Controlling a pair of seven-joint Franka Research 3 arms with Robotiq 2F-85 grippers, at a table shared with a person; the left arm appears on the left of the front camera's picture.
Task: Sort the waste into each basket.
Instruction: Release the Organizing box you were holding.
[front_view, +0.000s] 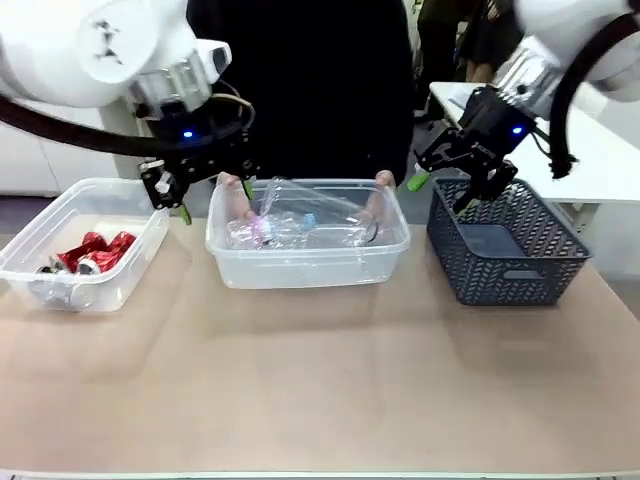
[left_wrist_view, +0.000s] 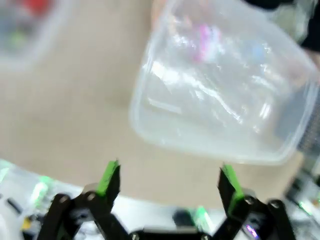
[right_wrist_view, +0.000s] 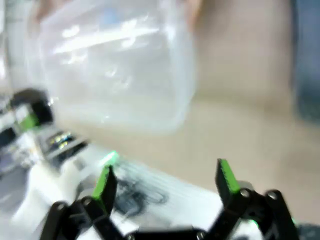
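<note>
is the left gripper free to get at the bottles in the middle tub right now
Probably yes. The left gripper hangs open just above the middle tub's left rim, and the bottles lie uncovered inside. The person's hands hold the far rim, which might crowd it.

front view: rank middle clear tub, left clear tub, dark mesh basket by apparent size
1. middle clear tub, the widest.
2 and 3. left clear tub and dark mesh basket look about alike; the basket is taller, the tub wider, so no ranking between them.

The front camera looks across the worktop (front_view: 320, 390) toward the person. Both wrist cameras hover close above, blurred, sharing the middle clear tub (front_view: 306, 262) (left_wrist_view: 220, 95) (right_wrist_view: 115, 70).
</note>
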